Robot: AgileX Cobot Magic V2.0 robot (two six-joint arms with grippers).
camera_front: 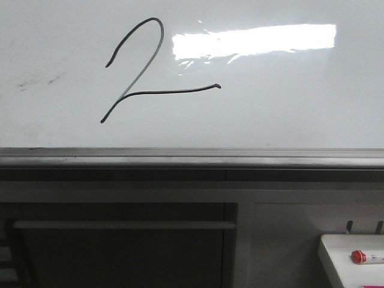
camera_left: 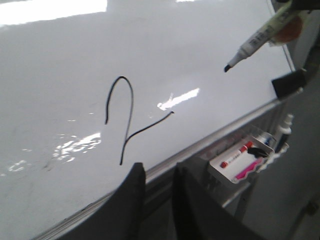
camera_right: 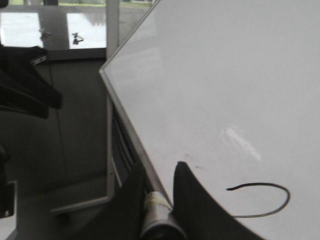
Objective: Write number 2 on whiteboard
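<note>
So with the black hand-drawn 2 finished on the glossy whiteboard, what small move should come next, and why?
Probably ease the right gripper and its marker further back from the glossy whiteboard. The black hand-drawn 2 looks complete, loop, diagonal and tail, and in the left wrist view the marker's dark tip hangs clear of the surface, so more contact would only risk a stray mark. The left gripper holds nothing.

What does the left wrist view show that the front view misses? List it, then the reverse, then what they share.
Only the left wrist view shows the marker held by the right gripper, its tip off the board, and the left gripper, holding nothing. Only the front view shows the grey ledge straight on. Both show the number 2 on the whiteboard and the tray with the red-capped marker.
</note>
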